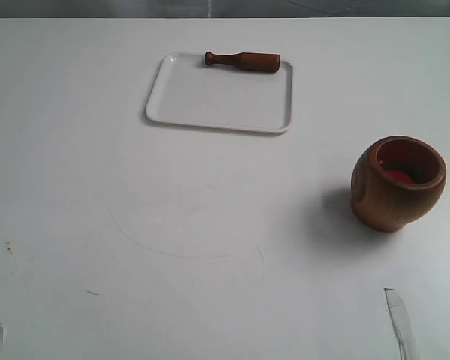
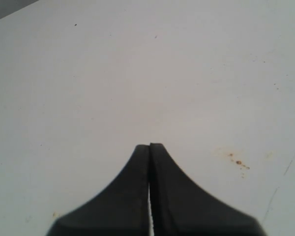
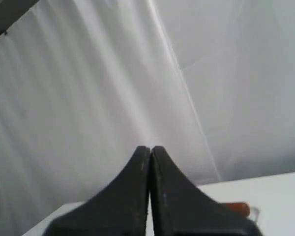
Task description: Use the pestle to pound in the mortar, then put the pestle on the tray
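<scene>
Left gripper (image 2: 150,145) is sitting right in front of its wrist cam: jaws pressed together, only a hairline seam showing, nothing between them. Right gripper (image 3: 151,147) is showing the same, jaws fully closed and gripping nothing.

Exterior view:
- Mortar (image 1: 397,184) is standing upright on the table (image 1: 172,225) at about 3 o'clock from frame centre, with no arm near it. Wide mouth is facing up, reddish inside is showing, and the dent in the side is facing 9 o'clock. Its shadow is falling toward 9 o'clock.
- Pestle (image 1: 242,61) is lying flat on the tray (image 1: 210,105), running along the 12 o'clock rim. Knob end is pointing to 9 o'clock, thick end to 3 o'clock, close to the tray's corner.
- Tray is lying flat at 12 o'clock from frame centre, well apart from the mortar, which is sitting at roughly 4 o'clock from it. Rest of the tray is showing bare white.
- Table is showing faint curved scuff lines around the middle.

Left wrist view is looking down on bare tabletop with a few rust-coloured specks (image 2: 238,162) beside the fingers. Right wrist view is mostly taking in a creased white backdrop (image 3: 113,73); a small reddish-brown bit (image 3: 237,207) is peeking out past one finger, can't tell what it is.
</scene>
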Controlling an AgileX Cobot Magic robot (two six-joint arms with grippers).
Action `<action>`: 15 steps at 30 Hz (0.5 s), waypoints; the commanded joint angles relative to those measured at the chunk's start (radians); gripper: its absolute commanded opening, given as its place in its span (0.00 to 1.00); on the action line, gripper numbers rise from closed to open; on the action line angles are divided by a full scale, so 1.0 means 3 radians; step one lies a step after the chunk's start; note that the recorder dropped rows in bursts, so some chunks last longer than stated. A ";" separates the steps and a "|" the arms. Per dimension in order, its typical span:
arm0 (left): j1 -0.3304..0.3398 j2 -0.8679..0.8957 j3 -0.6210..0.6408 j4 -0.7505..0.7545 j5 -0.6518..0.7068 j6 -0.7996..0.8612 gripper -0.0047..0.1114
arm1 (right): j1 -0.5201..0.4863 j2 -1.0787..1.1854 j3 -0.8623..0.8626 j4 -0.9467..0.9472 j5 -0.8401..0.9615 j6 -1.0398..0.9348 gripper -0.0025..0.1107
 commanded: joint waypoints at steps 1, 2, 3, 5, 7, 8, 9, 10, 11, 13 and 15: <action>-0.0026 -0.0004 0.0002 -0.0024 -0.0010 -0.0027 0.04 | 0.0225 -0.0013 0.0350 0.0006 -0.0413 0.0209 0.02; -0.0026 -0.0004 0.0002 -0.0024 -0.0010 -0.0027 0.04 | 0.0256 -0.0013 0.0363 0.0006 -0.0459 0.0185 0.02; -0.0026 -0.0004 0.0002 -0.0024 -0.0010 -0.0027 0.04 | 0.0265 -0.0013 0.0363 0.0006 -0.0467 0.0179 0.02; -0.0026 -0.0004 0.0002 -0.0024 -0.0010 -0.0027 0.04 | 0.0265 -0.0013 0.0363 0.0006 -0.0459 0.0207 0.02; -0.0026 -0.0004 0.0002 -0.0024 -0.0010 -0.0027 0.04 | 0.0265 -0.0013 0.0363 0.0006 -0.0493 0.0207 0.02; -0.0026 -0.0004 0.0002 -0.0024 -0.0010 -0.0027 0.04 | 0.0265 -0.0013 0.0363 0.0006 -0.0493 0.0207 0.02; -0.0026 -0.0004 0.0002 -0.0024 -0.0010 -0.0027 0.04 | 0.0265 -0.0013 0.0363 0.0006 -0.0493 0.0207 0.02; -0.0026 -0.0004 0.0002 -0.0024 -0.0010 -0.0027 0.04 | 0.0265 -0.0013 0.0363 0.0006 -0.0514 0.0177 0.02; -0.0026 -0.0004 0.0002 -0.0024 -0.0010 -0.0027 0.04 | 0.0265 -0.0013 0.0363 -0.0027 -0.0520 0.0160 0.02; -0.0026 -0.0004 0.0002 -0.0024 -0.0010 -0.0027 0.04 | 0.0265 -0.0013 0.0363 -0.0147 -0.0545 0.0141 0.02; -0.0026 -0.0004 0.0002 -0.0024 -0.0010 -0.0027 0.04 | 0.0265 -0.0013 0.0363 -0.0229 -0.0556 0.0141 0.02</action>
